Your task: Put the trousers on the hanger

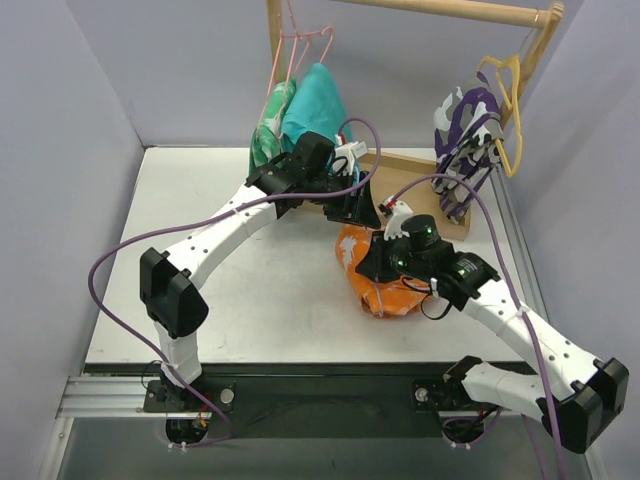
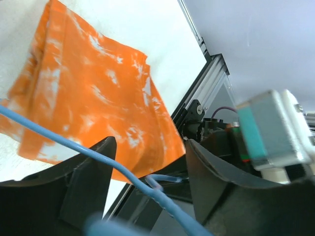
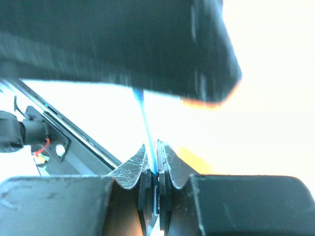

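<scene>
The orange trousers with white splotches lie bunched on the table under my right wrist; in the left wrist view they look folded and creased. The thin light-blue hanger runs as a wire diagonally between my left fingers. My left gripper is open, its fingers wide on either side of the wire, above the trousers' far edge. My right gripper is shut on the hanger wire, well above the trousers. The hanger is only a faint thin line in the top view.
A wooden rack stands at the back. A teal garment hangs on pink hangers; a purple-and-white garment hangs by a yellow hanger. The rack's wooden base lies behind the grippers. Grey walls enclose the table.
</scene>
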You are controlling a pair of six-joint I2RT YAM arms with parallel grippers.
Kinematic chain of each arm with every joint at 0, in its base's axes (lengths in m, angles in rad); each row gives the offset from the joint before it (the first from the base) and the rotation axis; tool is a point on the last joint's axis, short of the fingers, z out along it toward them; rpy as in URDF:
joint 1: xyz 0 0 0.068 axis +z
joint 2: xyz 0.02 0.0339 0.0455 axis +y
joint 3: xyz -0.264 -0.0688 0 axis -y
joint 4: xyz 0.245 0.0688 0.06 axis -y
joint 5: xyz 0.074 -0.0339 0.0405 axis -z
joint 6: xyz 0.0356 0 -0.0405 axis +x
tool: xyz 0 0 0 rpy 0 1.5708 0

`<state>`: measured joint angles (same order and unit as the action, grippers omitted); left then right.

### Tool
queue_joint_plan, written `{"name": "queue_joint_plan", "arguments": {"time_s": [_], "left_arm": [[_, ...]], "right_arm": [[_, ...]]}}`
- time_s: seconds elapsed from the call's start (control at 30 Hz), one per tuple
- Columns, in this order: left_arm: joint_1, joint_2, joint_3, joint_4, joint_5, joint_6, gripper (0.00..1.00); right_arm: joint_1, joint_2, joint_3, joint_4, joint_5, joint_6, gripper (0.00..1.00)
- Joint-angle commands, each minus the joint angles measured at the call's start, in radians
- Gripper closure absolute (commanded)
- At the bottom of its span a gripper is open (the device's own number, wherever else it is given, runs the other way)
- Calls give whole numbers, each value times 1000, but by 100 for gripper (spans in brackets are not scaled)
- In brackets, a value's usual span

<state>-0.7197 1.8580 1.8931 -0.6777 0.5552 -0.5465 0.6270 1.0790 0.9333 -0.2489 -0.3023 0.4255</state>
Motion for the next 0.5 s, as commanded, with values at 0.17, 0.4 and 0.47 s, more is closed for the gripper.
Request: {"name": "queue_joint_plan", "arguments": {"time_s": [0.17, 0.4, 0.47], "left_arm": [[45, -13, 32, 75, 38, 22, 20], [43, -26, -8, 155, 164, 43, 14], [43, -33, -17, 181, 186, 48, 9]], "right_arm": [[-16, -179, -37, -197, 222, 75, 100], [-65, -94, 24, -199, 236, 81, 100], [-75, -55, 42, -188, 229, 64, 100]]}}
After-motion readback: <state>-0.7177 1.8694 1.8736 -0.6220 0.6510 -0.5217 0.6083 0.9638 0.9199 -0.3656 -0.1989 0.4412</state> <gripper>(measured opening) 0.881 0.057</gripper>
